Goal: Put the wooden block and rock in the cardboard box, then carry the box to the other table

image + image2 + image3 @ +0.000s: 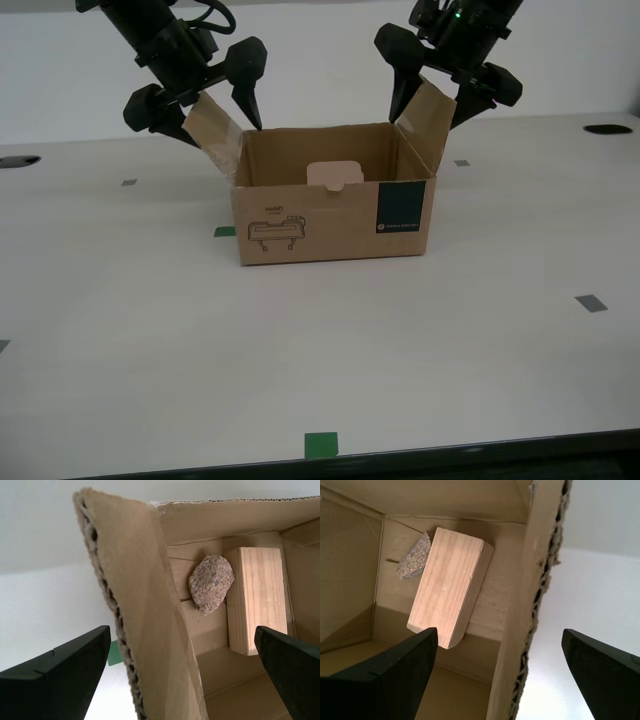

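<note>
- The wooden block [257, 600] lies flat on the floor of the cardboard box [335, 215], with the rock [211, 583] touching its long side.
- The box stands on the pale table [480, 330], both side flaps raised, teal label [401, 208] facing the exterior camera.
- My second gripper [185, 675] is wide open, its fingers straddling the flap on the exterior view's left, gripping nothing.
- My first gripper [507, 672] is likewise spread wide astride the flap on the exterior view's right, not closed on it.
</note>
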Motion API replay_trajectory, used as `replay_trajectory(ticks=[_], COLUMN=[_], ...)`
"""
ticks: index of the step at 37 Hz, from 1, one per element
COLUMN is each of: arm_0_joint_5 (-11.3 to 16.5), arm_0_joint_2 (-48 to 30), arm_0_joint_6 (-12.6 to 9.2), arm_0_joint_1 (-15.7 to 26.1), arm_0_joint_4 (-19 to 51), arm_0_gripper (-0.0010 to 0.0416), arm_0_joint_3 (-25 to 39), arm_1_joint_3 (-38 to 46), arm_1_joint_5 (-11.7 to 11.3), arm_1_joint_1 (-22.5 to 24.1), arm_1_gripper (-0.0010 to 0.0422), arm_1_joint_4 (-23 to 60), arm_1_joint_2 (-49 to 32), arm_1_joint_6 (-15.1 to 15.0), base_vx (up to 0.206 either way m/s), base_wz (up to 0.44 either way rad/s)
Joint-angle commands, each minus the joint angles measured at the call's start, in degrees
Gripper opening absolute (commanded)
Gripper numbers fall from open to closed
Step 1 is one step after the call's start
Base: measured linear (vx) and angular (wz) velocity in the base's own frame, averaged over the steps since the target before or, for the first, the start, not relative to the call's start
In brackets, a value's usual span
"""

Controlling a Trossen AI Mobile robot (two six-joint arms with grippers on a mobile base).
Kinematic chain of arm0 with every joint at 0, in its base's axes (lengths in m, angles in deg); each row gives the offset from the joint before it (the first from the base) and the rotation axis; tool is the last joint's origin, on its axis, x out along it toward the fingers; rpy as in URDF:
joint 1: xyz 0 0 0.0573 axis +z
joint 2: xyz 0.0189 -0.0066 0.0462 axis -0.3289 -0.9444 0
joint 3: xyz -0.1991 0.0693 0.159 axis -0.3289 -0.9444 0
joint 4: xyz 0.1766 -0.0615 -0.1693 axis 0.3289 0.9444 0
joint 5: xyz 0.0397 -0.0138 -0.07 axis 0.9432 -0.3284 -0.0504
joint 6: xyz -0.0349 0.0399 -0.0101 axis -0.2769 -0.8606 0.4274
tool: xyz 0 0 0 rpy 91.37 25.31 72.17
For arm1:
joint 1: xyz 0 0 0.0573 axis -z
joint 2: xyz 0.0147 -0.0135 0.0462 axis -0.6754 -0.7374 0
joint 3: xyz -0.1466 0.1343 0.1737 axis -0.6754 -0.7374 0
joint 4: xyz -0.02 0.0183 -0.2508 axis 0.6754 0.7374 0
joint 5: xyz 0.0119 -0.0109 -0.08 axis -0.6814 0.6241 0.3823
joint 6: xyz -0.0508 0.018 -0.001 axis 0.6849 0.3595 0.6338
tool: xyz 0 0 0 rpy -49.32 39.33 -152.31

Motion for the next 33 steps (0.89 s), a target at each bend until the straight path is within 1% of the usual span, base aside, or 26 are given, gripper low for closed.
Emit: replay_trajectory(ticks=[1, 7, 11, 17, 21, 25, 30, 33], arm_0_joint_5=[0.15, 0.13, 0.13, 0.13, 0.13, 0.13, 0.13, 0.15], arm_0_joint_2=[0.04, 0.04, 0.04, 0.04, 0.04, 0.04, 0.04, 0.04], arm_0_joint_6=[-0.79, -1.25, -1.25, -1.29, -1.38, -1.53, -1.92, -2.49], arm_0_joint_1=[0.04, 0.04, 0.04, 0.04, 0.04, 0.04, 0.04, 0.04], arm_0_joint_4=[-0.02, -0.04, -0.02, -0.04, -0.04, -0.02, 0.0, 0.02], arm_0_gripper=[0.0325, 0.0275, 0.0232, 0.0173, 0.014, 0.0112, 0.0078, 0.005], arm_0_joint_3=[0.04, 0.04, 0.04, 0.04, 0.04, 0.02, -0.07, -0.07], arm_1_joint_3=[0.0, 0.0, 0.0, 0.0, 0.0, 0.0, -0.02, -0.02], arm_1_joint_5=[0.2, 0.2, 0.2, 0.2, 0.17, 0.17, 0.15, 0.15], arm_1_joint_1=[0.02, 0.02, 0.02, 0.02, 0.02, 0.02, 0.02, 0.02], arm_1_gripper=[0.0393, 0.0381, 0.0354, 0.0293, 0.0246, 0.0205, 0.0156, 0.0114], arm_1_joint_4=[0.04, 0.2, 0.13, 0.0, -0.07, -0.28, -0.55, -0.63], arm_1_joint_2=[0.0, 0.0, 0.0, 0.0, 0.0, 0.0, 0.0, 0.0], arm_1_joint_6=[0.22, 0.31, 0.37, 0.37, 0.39, 1.03, 1.03, 1.03], base_vx=[0.0, 0.0, 0.0, 0.0, 0.0, 0.0, 0.0, 0.0], base_wz=[0.0, 0.0, 0.0, 0.0, 0.0, 0.0, 0.0, 0.0])
